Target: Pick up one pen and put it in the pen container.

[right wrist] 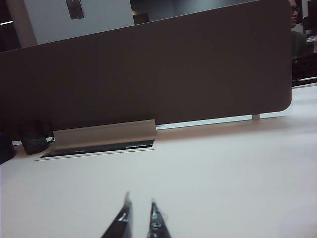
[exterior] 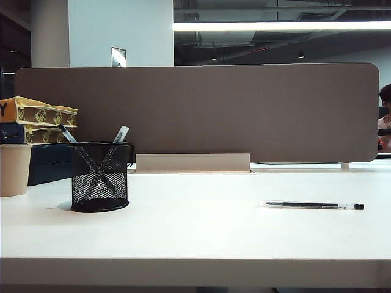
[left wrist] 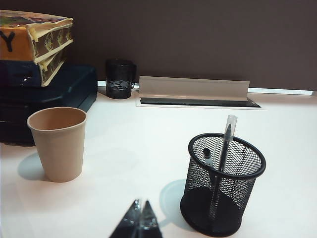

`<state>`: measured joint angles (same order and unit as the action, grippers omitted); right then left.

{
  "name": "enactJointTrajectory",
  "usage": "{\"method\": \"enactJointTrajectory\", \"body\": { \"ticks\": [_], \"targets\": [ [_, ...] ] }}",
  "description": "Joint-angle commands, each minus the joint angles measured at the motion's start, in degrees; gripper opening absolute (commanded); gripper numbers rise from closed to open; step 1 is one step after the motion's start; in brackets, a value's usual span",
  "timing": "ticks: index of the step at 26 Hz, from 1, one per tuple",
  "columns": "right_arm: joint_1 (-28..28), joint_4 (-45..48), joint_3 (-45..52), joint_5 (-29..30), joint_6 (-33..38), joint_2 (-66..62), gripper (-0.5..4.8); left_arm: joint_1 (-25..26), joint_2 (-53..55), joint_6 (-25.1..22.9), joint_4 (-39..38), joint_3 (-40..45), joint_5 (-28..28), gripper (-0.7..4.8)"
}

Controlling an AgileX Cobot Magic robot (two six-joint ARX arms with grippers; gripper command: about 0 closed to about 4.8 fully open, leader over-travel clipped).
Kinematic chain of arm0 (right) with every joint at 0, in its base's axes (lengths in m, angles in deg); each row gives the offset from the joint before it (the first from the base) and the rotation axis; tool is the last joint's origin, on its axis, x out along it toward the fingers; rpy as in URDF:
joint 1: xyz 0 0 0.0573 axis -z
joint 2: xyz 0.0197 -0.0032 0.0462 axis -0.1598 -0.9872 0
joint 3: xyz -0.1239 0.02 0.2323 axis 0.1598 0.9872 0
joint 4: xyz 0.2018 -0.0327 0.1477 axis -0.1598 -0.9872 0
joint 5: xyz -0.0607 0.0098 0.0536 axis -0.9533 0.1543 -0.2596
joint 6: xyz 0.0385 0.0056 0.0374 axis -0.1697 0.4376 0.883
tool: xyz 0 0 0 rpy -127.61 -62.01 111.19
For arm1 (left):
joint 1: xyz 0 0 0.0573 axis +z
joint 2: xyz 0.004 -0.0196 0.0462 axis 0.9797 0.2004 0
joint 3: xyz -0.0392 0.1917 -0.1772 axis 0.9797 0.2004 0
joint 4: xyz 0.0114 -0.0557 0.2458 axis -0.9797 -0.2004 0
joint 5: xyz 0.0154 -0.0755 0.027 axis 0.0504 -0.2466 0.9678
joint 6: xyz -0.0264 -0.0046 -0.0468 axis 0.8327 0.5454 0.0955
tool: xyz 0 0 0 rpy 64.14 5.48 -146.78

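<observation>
Exterior view: we see the pen lying flat on the white table, toward the right side, well apart from the pen container on the left; no arm shows in this view.
Container contents: two pens already stand crossed inside the mesh, which we also see from the left wrist view, where the pen container sits near the beige cup.
Left gripper: the left gripper is held level, well above the table and back from the container, its tips pressed together with nothing between them.
Right gripper: the right gripper hangs over bare table with a narrow gap between its tips, empty; the loose pen is not in its own view.
Stage: we judge the pick has not begun.
Risk, narrow gap: jaws this close could land on top of the thin barrel and roll or push it away; we would want them wider first.
Risk, flat pen: fingertips may scrape the table or pinch only one end, so the pen tilts or slips in transit.
Risk, drop-off: the crossed pens could block the new one, or a knock could tip the light mesh cup.
Risk, wrong cup: the beige cup stands close by.
</observation>
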<state>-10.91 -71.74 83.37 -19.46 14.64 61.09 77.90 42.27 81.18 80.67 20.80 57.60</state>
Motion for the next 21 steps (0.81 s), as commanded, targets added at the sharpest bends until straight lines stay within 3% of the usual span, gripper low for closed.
{"method": "enactJointTrajectory", "body": {
  "ticks": [1,7,17,21],
  "targets": [
    [-0.09,0.61,0.11,0.39,0.11,0.7,0.44,0.07,0.04,-0.07,0.96,-0.22,-0.44,-0.02],
    [-0.09,0.37,0.11,0.37,0.11,0.7,-0.01,0.09,0.04,-0.04,1.03,-0.2,-0.2,-0.05],
    [-0.11,-1.29,-2.91,0.22,1.81,0.52,0.01,0.07,0.04,0.0,1.16,-1.16,-1.57,0.0],
    [-0.11,-3.23,-5.03,0.2,1.79,0.48,0.24,0.07,0.07,1.49,3.96,-1.25,-1.7,0.3]
  ]
}}
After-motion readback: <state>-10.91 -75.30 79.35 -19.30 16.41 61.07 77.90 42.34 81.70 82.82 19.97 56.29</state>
